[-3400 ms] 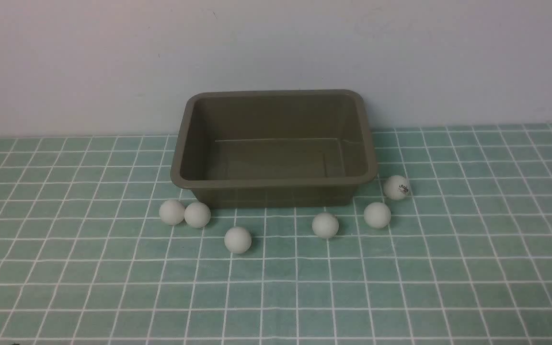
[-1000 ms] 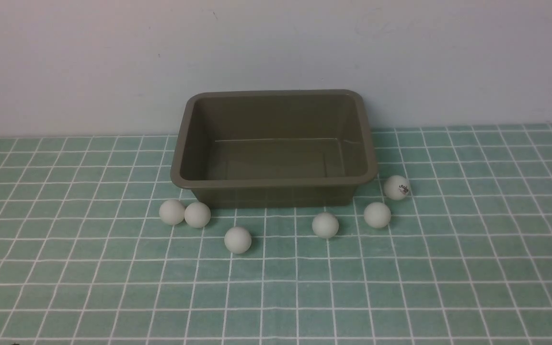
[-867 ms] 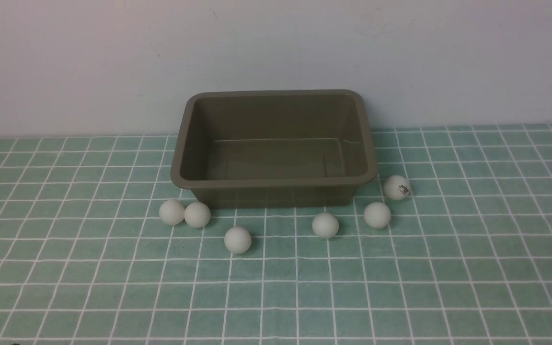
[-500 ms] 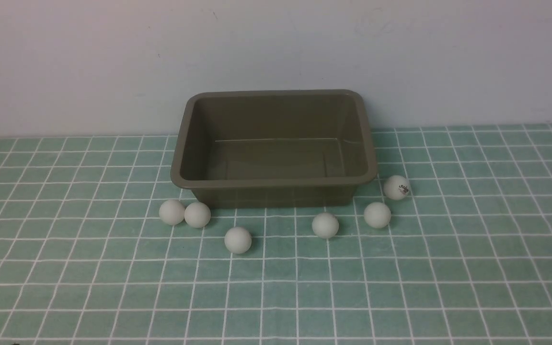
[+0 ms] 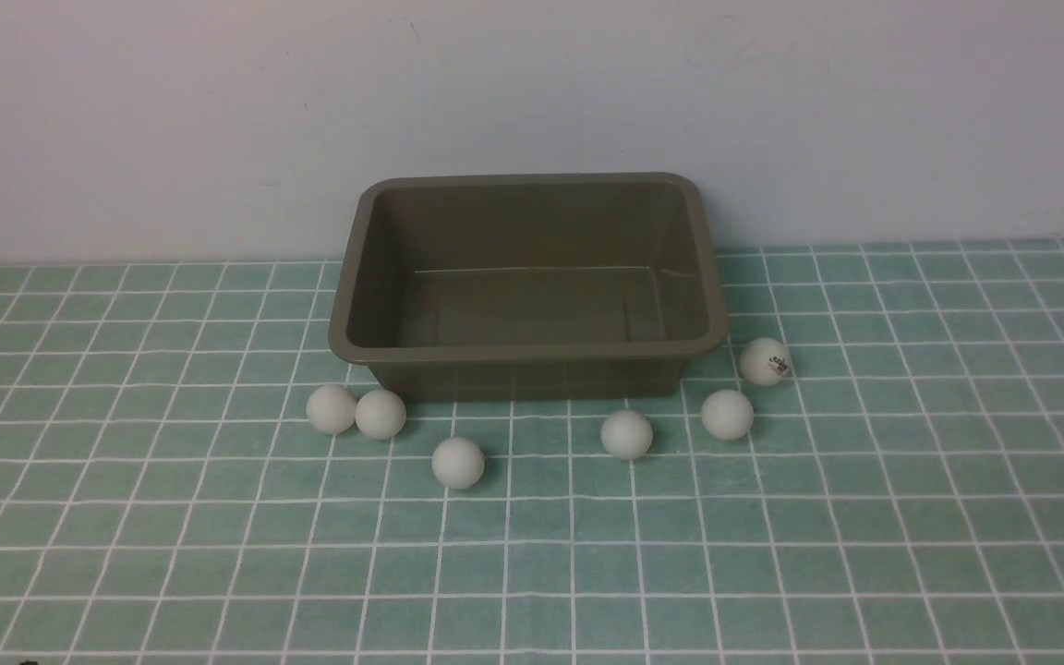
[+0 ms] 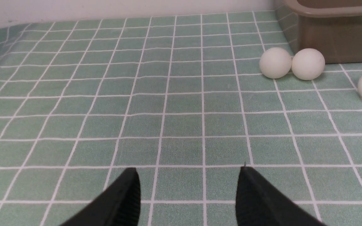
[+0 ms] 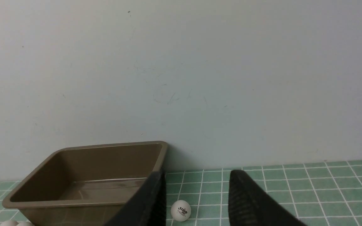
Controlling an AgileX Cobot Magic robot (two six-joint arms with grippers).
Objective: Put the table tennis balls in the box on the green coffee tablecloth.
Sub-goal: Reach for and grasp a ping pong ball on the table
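The rectangular olive-brown plastic box [image 5: 532, 352] with rounded corners stands on the teal-green tablecloth [image 5: 772, 554] with thin white grid lines. It is at the middle of the far edge of the tablecloth, close to the pale wall [image 5: 532, 83], and it is empty.

The six small white table tennis balls [image 5: 627, 434] all lie on the tablecloth, outside the box, along its near side. The first ball [image 5: 332, 409] and the second ball [image 5: 380, 414] touch each other at the near left corner of the box. The third ball [image 5: 458, 462] lies nearest to the near edge of the tablecloth. The fourth ball [image 5: 627, 434] and the fifth ball [image 5: 728, 414] lie more to the right. The ball with a dark printed logo [image 5: 765, 361] lies just beside the near right corner of the box.

The left gripper [image 6: 189, 175] has its black fingers apart, with only bare tablecloth between them. The right gripper [image 7: 196, 177] also stands parted and holds nothing.
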